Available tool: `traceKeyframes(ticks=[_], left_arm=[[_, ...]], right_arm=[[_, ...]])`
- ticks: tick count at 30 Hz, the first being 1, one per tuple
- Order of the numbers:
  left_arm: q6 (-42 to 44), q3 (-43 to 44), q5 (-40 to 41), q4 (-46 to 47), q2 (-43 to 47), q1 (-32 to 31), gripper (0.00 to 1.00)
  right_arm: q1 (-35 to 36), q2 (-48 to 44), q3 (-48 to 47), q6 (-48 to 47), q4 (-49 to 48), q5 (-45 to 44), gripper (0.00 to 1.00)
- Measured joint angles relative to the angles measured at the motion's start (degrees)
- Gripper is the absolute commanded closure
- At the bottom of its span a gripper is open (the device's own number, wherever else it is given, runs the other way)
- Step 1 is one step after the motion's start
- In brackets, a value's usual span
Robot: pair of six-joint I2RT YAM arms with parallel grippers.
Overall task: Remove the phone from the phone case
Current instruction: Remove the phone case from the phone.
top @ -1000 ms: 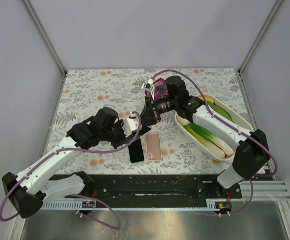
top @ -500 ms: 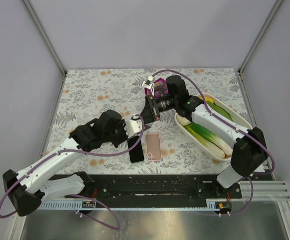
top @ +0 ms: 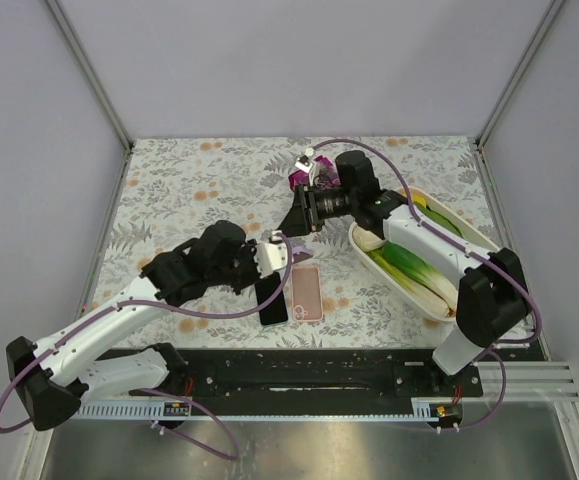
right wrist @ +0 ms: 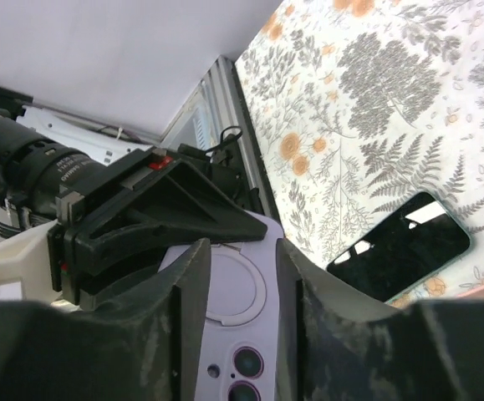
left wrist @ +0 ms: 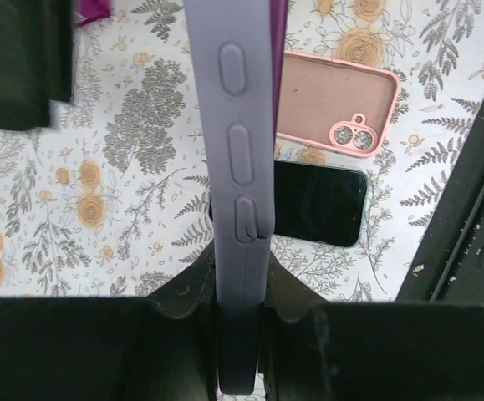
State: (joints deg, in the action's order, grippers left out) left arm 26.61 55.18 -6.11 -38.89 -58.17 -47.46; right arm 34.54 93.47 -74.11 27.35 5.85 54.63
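A lavender phone case (left wrist: 240,167) with a phone in it is held in the air by my left gripper alone. My left gripper (left wrist: 240,284) is shut on its lower edge, and the case stands edge-on with its side buttons showing. My right gripper (right wrist: 237,259) is open and clear of the case, on the side where the back ring and camera holes show. In the top view the left gripper (top: 285,252) and the right gripper (top: 297,222) meet near the table's middle. The phone itself is mostly hidden inside the case.
A bare black phone (top: 272,298) and an empty pink case (top: 306,292) lie flat below the grippers. A white tray (top: 466,222) with green leeks sits at the right. A purple packet (top: 314,178) lies behind the right gripper. A black rail (top: 299,370) runs along the front.
The left gripper has shifted slightly right and nearer to me. The right gripper has drawn slightly back and to the right. Only the left gripper still holds the case.
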Motion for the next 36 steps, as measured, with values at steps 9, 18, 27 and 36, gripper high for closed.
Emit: traceKeyframes(ticks=[9, 18, 27, 36], left_arm=[[-0.13, -0.39, -6.6, -0.74, 0.07, 3.98, 1.0], [-3.34, 6.01, -19.74, -5.01, -0.22, 12.92, 1.0], [-7.15, 13.62, -37.92, -6.05, -4.33, 18.29, 1.0], [-8.9, 13.81, -46.14, -9.09, -6.95, 18.27, 1.0]], right_arm=[[-6.93, -4.48, -0.22, -4.2, 2.8, -1.38, 0.35], [-11.34, -14.49, -0.31, -18.12, 9.62, -1.05, 0.34], [-10.56, -19.85, -2.16, -33.83, 19.41, 4.44, 0.34], [-6.97, -20.06, -4.22, -38.01, 23.23, 7.1, 0.36]])
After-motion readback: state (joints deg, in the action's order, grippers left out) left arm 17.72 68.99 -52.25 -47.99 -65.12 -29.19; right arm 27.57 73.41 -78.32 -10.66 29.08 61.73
